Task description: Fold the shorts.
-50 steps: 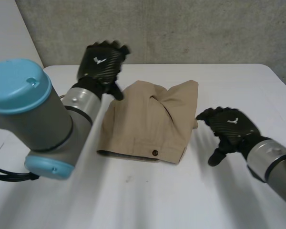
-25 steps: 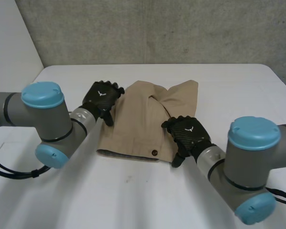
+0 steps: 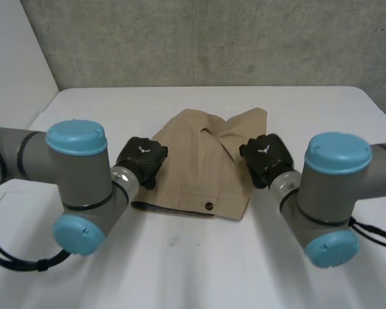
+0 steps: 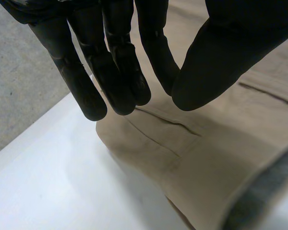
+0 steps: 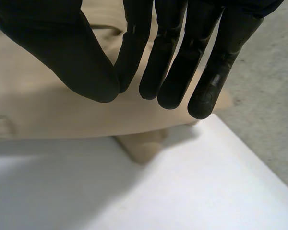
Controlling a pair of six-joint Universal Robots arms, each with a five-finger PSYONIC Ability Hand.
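Left hand [image 3: 143, 158] hovers at the left edge of the tan shorts [image 3: 194, 168], fingers curled, thumb against them, empty. The shorts lie partly folded on the table [image 3: 180, 257] (buttoned waistband nearest the robot). Right hand [image 3: 265, 154] at the shorts' right edge, likewise curled and empty. Risk: fingers catching the top layer alone, skewing the fold. The wrist views reveal the cloth's edges under the fingertips; the head view hides these behind the hands' backs

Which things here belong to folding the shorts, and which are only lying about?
For the job: shorts; left hand at one side edge; right hand at the other.
Only surroundings: table; wall.
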